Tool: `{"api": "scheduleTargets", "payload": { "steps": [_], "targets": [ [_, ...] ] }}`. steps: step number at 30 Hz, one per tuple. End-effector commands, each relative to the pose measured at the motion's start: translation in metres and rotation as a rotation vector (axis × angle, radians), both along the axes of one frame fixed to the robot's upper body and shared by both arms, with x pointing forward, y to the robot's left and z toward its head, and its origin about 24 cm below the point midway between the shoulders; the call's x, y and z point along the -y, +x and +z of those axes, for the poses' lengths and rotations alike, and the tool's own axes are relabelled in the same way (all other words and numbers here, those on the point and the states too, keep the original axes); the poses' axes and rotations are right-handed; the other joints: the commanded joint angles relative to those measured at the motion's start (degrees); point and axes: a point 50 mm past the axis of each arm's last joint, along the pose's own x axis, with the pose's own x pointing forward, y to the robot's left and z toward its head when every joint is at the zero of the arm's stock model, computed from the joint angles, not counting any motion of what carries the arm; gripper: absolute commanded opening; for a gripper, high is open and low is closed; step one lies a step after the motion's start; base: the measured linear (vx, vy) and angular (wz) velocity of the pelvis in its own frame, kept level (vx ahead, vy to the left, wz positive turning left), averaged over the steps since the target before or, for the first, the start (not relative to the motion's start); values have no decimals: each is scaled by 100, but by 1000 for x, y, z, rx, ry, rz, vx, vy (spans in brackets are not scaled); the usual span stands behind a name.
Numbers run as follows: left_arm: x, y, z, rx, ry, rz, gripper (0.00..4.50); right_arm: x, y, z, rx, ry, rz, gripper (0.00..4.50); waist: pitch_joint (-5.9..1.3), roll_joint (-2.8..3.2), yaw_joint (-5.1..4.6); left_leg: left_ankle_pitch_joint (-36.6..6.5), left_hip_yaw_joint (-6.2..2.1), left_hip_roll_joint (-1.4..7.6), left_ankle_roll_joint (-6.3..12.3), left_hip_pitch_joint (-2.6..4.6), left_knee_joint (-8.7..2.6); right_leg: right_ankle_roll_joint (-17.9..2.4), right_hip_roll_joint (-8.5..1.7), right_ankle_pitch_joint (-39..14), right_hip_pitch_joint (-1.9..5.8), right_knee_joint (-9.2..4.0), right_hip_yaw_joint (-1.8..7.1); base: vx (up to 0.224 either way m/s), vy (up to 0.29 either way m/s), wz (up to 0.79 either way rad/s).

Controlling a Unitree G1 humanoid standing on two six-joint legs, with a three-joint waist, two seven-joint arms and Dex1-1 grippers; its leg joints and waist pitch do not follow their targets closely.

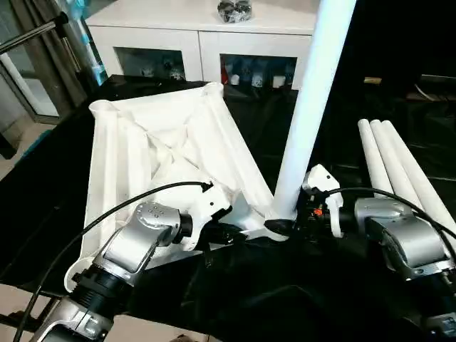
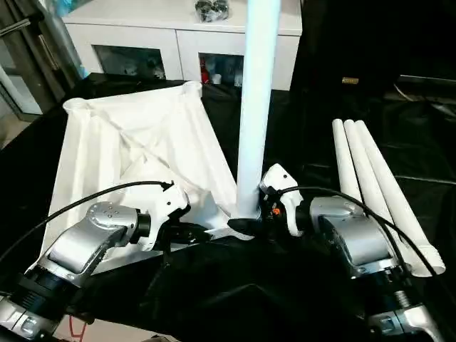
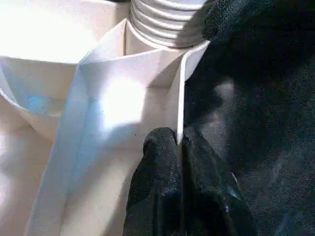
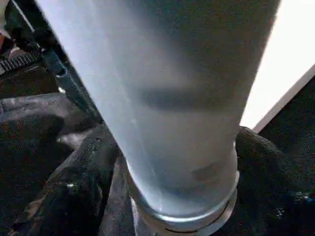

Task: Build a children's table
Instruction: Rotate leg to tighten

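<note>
The white tabletop (image 1: pixel 164 149) lies upside down on black cloth, ribs up, tilted with its near left corner toward me. A white tube leg (image 1: pixel 310 107) stands nearly upright in the near right corner's socket (image 1: pixel 274 222); its threaded end (image 3: pixel 167 19) shows above the socket wall. My right gripper (image 1: pixel 288 222) is shut on the leg's base, black fingers (image 4: pixel 83 177) wrapping both sides. My left gripper (image 3: pixel 179 147) is shut on the tabletop's thin rim beside the socket. Three more legs (image 1: pixel 399 171) lie side by side to the right.
A white cabinet (image 1: pixel 206 35) with glass-fronted compartments stands behind the work, a dark bundle (image 1: pixel 234 8) on top. Black cloth (image 1: pixel 285 292) covers the surface around the tabletop. Floor shows at the left edge.
</note>
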Motion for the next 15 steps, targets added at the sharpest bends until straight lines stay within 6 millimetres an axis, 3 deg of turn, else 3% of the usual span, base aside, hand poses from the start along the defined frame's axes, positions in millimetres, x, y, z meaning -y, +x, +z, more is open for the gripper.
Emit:
{"api": "scheduleTargets", "payload": {
  "steps": [1, 5, 13, 15],
  "targets": [
    [14, 2, 23, 85, -95, -71, 0, -14, -12, -13, -75, -3, 89, 317, -325, -72, -5, -371, -153, 405, 732, 47, -328, -1234, -572, -232, 311, -358, 386, 0, 0, 0],
    [13, 1, 22, 81, -94, -78, 0, -15, -12, -13, -79, 4, 91, 281, -334, -73, -6, -355, -156, 402, 720, 46, -313, -1235, -567, -182, 311, -344, 385, 0, 0, 0],
    [13, 0, 17, 69, -92, -55, 0, -19, -16, -20, -90, 20, 64, 275, -320, -70, -14, -521, -155, 394, 654, 43, -314, -1191, -564, -451, 304, -365, 384, 0, 0, 0],
    [20, 11, 13, 84, -86, 69, 0, -25, -3, -35, -70, 50, -155, 274, -279, -70, -63, -743, -146, 364, 497, 46, -329, -1146, -567, -898, 282, -433, 375, 0, 0, 0]
  ]
}}
